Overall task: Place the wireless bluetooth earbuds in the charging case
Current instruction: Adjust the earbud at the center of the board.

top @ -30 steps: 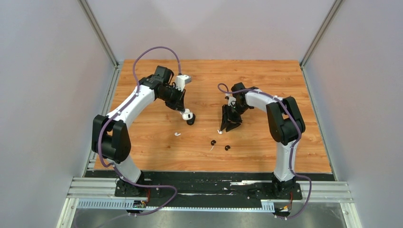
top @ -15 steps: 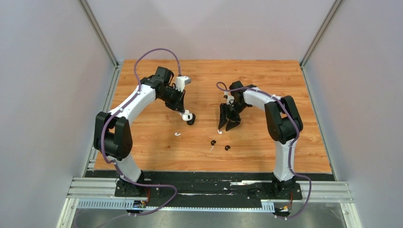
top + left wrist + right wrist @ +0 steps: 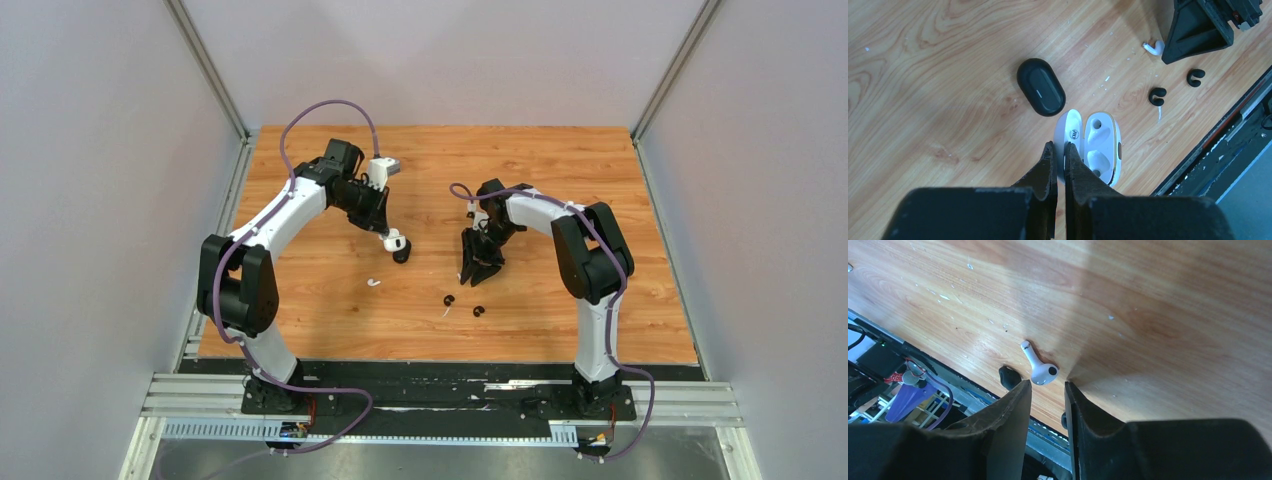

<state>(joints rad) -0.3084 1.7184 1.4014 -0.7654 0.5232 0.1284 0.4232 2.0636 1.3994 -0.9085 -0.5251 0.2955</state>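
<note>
The right pincer (image 3: 1047,389) is hanging low over the table (image 3: 1158,295), its jaws standing partly apart with nothing between them. Just past its tips a white earbud (image 3: 1040,371) is lying flat, bud end toward the gap and short stem pointing away. A dark lump close beside it is probably one of the black earbuds (image 3: 1009,376), though that view is cutting it off too much to be sure.

Across the table, the left pincer (image 3: 1058,149) is clenching the raised lid of the white case (image 3: 1100,147), presenting it open with both moulded wells empty. The black case (image 3: 1041,93) is lying shut just beyond it. A second white earbud (image 3: 373,283) is lying alone nearer the left arm.

The risk is sitting in the pickup. The earbud is lying ahead of the gap rather than inside it, so closing here would likely be grasping nothing. Closing off-centre on so small and rounded a body could be squirting it sideways across the wood. A grip on the thin stem alone might let it swivel, spoiling its seating in the well.

The earbud is looking glossy and smooth, white with a dark spot on its bud, and much smaller than either case.
</note>
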